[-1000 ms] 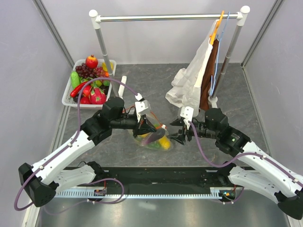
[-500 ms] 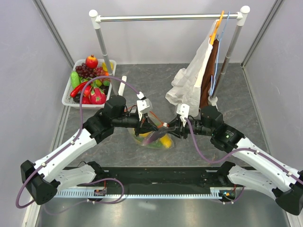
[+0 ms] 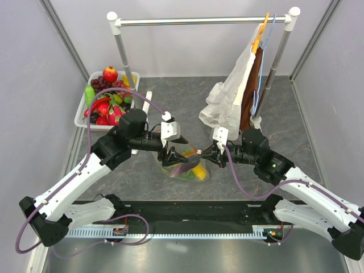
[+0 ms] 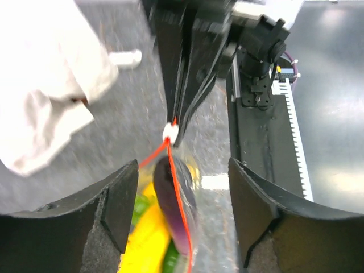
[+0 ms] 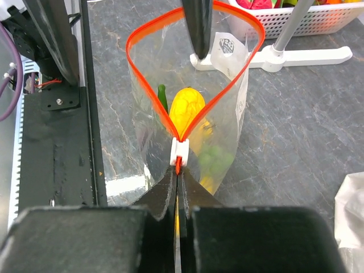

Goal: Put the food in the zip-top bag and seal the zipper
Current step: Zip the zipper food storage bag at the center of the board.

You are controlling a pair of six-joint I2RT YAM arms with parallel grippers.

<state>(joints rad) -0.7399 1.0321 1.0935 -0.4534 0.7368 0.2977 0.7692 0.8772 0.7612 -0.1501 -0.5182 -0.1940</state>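
The clear zip-top bag hangs from my right gripper between both arms, holding a purple eggplant, a yellow lemon and green grapes. Its orange-red zipper gapes in a wide loop, with the white slider at the end nearest my right gripper. My right gripper is shut on the zipper strip just behind the slider. My left gripper is open, straddling the bag's edge without touching it. More food stays in the basket.
A white basket stands at the back left. A clothes rack spans the back, with a white cloth hanging on the right; its left foot lies just behind the bag. A black rail runs along the near edge.
My right gripper shut on the zipper by the slider. My left gripper opened and let go of the bag's edge.
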